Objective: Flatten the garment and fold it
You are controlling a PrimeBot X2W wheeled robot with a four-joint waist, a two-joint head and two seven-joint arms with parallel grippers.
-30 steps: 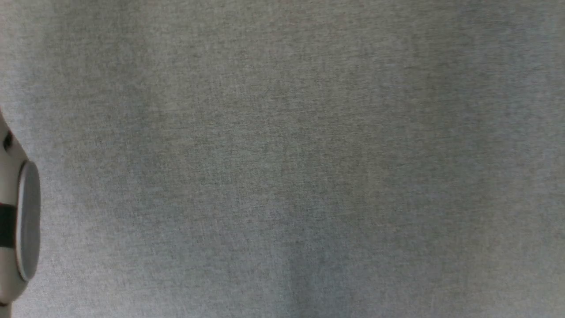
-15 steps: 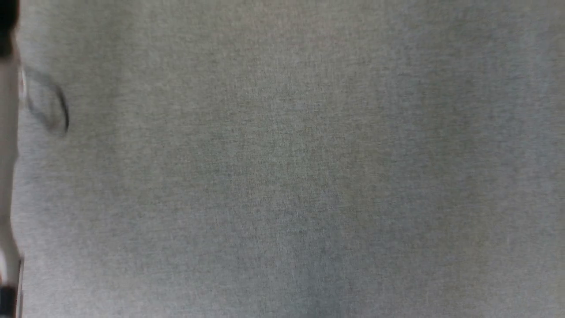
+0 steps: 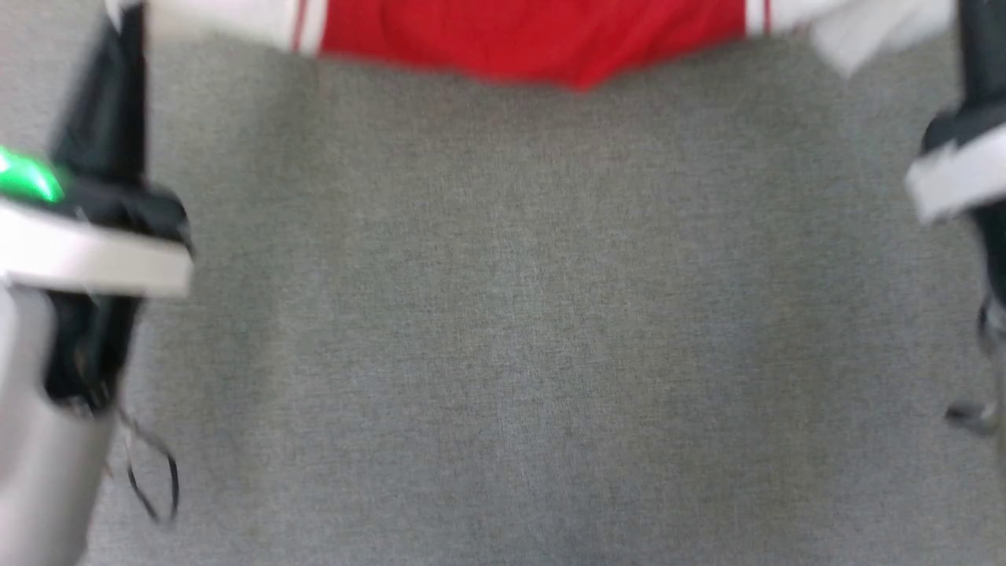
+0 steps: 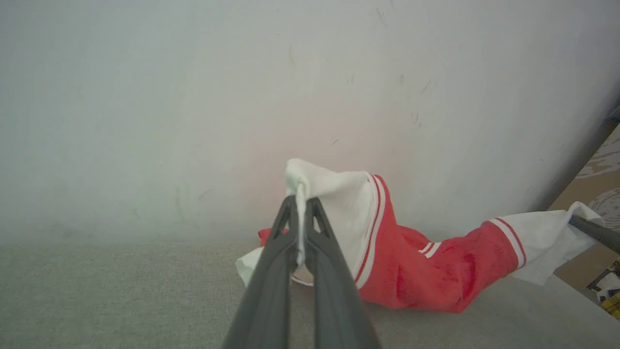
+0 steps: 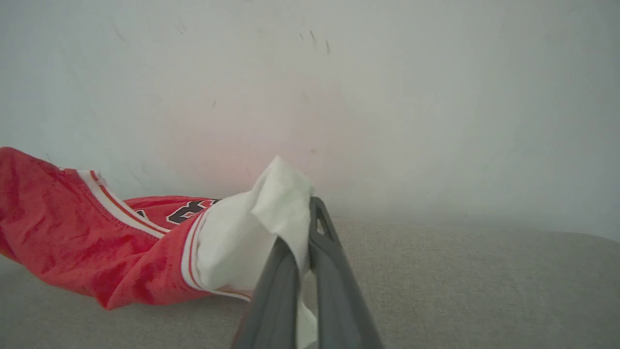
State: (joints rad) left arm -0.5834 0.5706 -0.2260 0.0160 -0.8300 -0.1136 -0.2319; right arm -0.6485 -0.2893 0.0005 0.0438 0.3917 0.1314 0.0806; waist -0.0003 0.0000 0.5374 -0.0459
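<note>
My left gripper is clamped on one white sleeve of the shirt; my right gripper pinches the other sleeve.

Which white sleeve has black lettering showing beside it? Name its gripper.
The right gripper's sleeve: lettering shows on the garment's red cloth behind it. Beside the left gripper's sleeve, just striped trim and plain red.

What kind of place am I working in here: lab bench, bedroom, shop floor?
Probably a plain indoor test setup; I cannot say more. A grey woven fabric surface meets a bare, scuffed pale wall, and the garment is held by its white sleeves between the left gripper and the right gripper.
</note>
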